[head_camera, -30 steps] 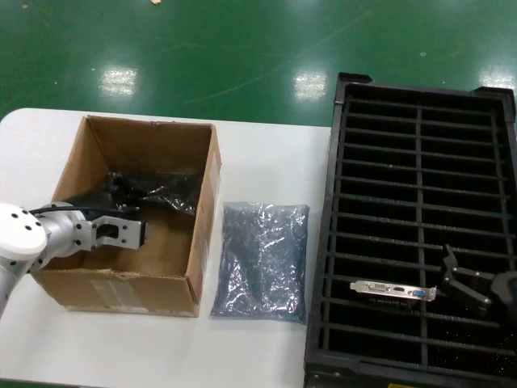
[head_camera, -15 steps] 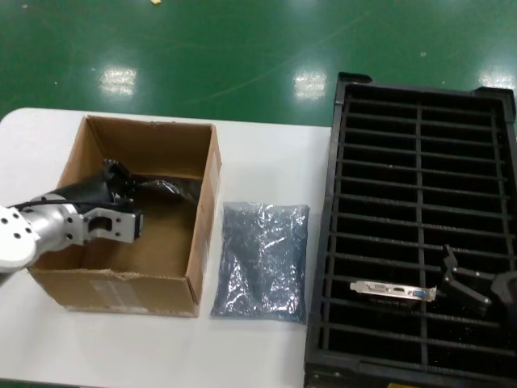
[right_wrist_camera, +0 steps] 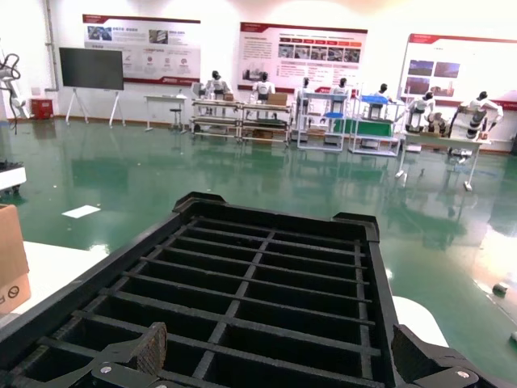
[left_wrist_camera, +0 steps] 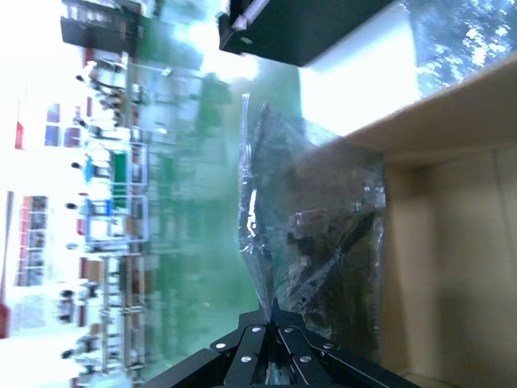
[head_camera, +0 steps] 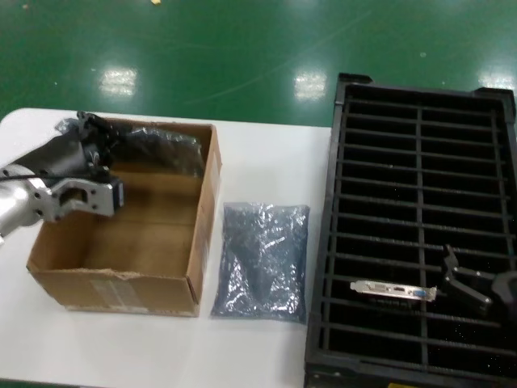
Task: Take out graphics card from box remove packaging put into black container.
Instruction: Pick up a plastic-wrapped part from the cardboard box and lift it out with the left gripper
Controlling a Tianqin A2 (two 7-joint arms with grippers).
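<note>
Already one graphics card (head_camera: 393, 290) sits in the black container (head_camera: 420, 105), lying in a slot low in the right part of the head view, its silver bracket with blue and white ports facing up. An emptied anti-static bag (head_camera: 263, 260) lies flat on the white table (head_camera: 266, 153), between the cardboard box (head_camera: 121, 287) and the container, at centre frame. So one full cycle looks complete.

A second cycle is under way. The left gripper (head_camera: 95, 137), at upper left of the head view, is closed on the edge of a bagged graphics card (head_camera: 157, 144), which hangs at the far rim of the box, lifted clear of the box floor. In the left wrist view the fingers (left_wrist_camera: 266, 335) meet at the bottom centre, pinching the crinkled bag's edge, and the dark card shows through the bagged graphics card's (left_wrist_camera: 311, 242) plastic beside the cardboard wall. The box floor visible in the head view appears bare.

The right gripper (head_camera: 472, 287) rests over the container at lower right, just beside the slotted card, its fingers (right_wrist_camera: 133, 356) spread apart and holding nothing.

Judging from this, what remains is to bring the bagged card fully out of the box, strip off its bag, and place the bare card in a free slot of the container, most of which are unfilled.
</note>
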